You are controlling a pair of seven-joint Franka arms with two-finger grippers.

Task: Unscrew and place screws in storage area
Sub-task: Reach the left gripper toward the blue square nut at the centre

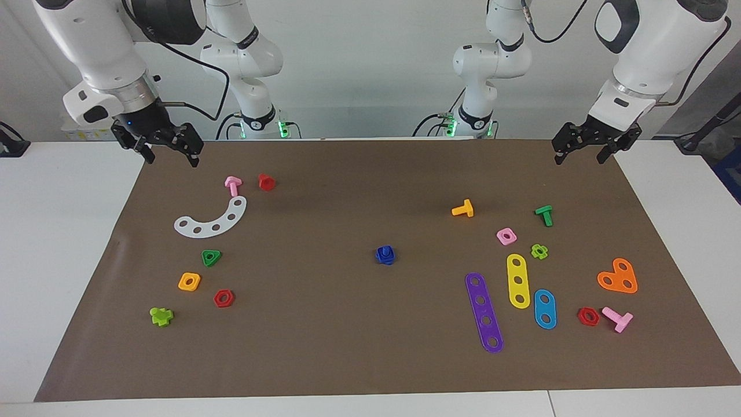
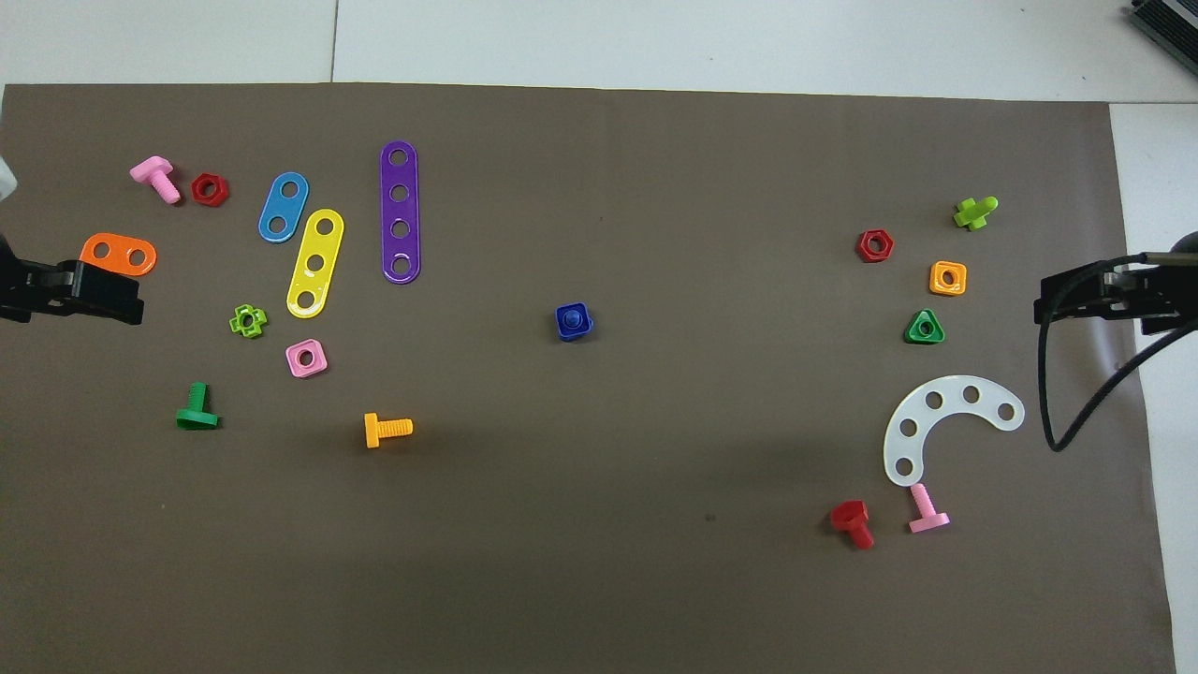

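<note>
Blue bolt [image 1: 385,255] with nut on, mid brown sheet [image 1: 324,347], apart from both part clusters, left gripper [image 1: 596,146] and right gripper [image 1: 165,149] raised over left and right sides of sheet, both spread open, holding nothing

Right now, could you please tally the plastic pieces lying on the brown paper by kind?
Loose bolts: 6
Loose nuts: 6
Perforated strips: 4
Orange heart-shaped plate: 1
Dark-blue bolt-and-nut assembly: 1
Total: 18
</note>
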